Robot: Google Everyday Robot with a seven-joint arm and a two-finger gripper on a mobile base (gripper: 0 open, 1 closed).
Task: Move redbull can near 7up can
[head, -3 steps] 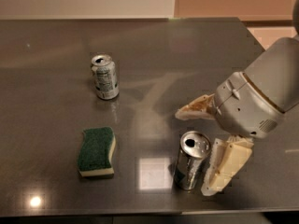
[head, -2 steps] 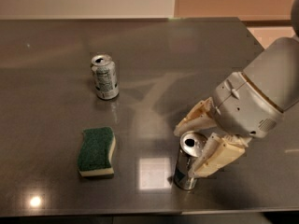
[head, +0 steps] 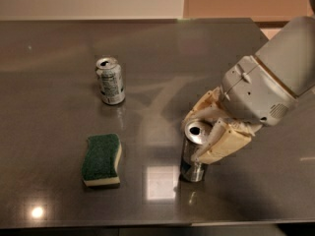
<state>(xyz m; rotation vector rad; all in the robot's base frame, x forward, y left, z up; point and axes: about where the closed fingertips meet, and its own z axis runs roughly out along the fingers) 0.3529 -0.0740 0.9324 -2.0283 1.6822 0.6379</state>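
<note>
The redbull can (head: 192, 156) stands upright on the dark table near the front, right of centre; its shiny top with the pull-tab hole shows. My gripper (head: 204, 132) comes in from the right, and its cream fingers (head: 221, 142) sit on both sides of the can's upper part, shut on it. The 7up can (head: 110, 80) stands upright at the left middle of the table, well apart from the redbull can, up and to the left of it.
A green sponge with a cream base (head: 102, 159) lies at the front left, left of the redbull can and nearer me than the 7up can. The dark table (head: 197, 58) ends close in front of the redbull can. My grey arm (head: 275, 77) fills the right side.
My gripper's fingers, spread around the redbull can a second ago, have closed in on it. The can has shifted slightly with the gripper. The 7up can and sponge have not moved.
</note>
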